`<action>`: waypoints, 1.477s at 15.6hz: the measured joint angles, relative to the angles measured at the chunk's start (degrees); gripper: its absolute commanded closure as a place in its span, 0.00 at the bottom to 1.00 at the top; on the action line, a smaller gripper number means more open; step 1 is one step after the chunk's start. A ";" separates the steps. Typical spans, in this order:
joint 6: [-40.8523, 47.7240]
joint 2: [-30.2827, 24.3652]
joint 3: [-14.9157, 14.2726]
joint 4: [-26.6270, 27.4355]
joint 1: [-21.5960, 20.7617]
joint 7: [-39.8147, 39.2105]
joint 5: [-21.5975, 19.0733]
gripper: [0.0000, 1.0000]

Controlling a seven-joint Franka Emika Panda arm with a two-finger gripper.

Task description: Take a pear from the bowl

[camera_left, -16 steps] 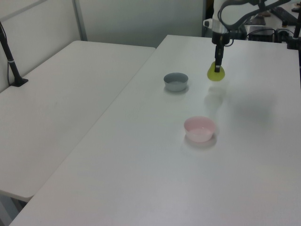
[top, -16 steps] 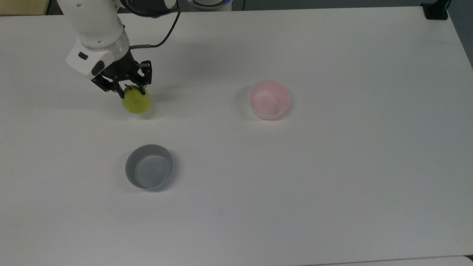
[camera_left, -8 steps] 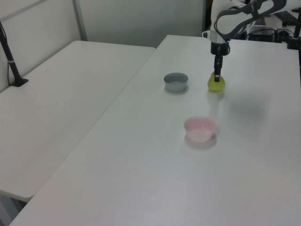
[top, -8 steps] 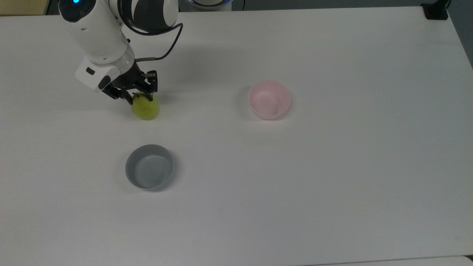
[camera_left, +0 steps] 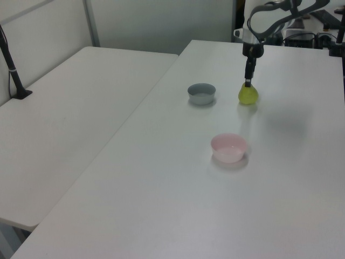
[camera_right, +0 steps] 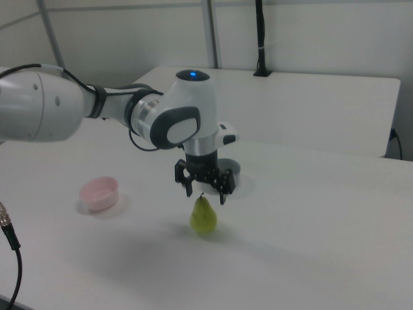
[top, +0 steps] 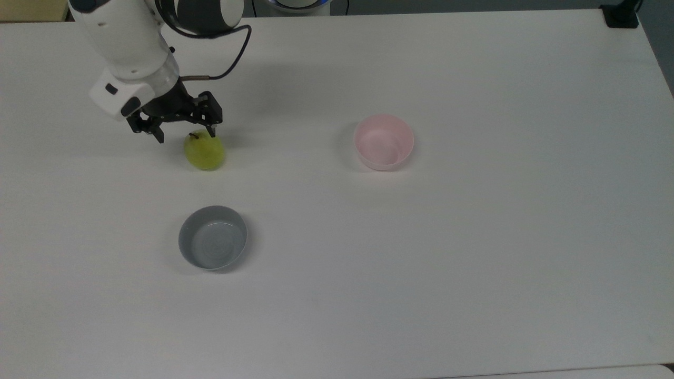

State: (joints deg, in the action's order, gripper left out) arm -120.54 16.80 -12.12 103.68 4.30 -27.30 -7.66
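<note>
Top view, lower left of centre: the round grey bowl point(top: 212, 238) stands empty. Further up, at right of centre, the small round pale pink plastic-like bowl point(top: 384, 141) is also empty. At upper left, the small yellow-green pear point(top: 205, 151) with its short dark stem now rests upright on the white table point(top: 474, 263). The black two-finger tool point(top: 185, 131), clamped on the pear half a second ago, has released it and risen just above, fingers spread. Judgement: extraction from the bowl is complete. No legible labels or writing.
</note>
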 measured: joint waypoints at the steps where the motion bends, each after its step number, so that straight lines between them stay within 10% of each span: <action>1: 0.51 -0.86 0.00 -0.36 -0.05 0.67 0.50 0.00; 15: 25.49 -17.67 1.80 -9.34 -5.89 26.41 5.65 0.00; 23: 25.29 -18.39 1.97 -10.38 -6.52 19.86 5.73 0.00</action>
State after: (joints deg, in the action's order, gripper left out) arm -95.26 -1.59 -10.16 93.31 -2.22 -7.44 -1.93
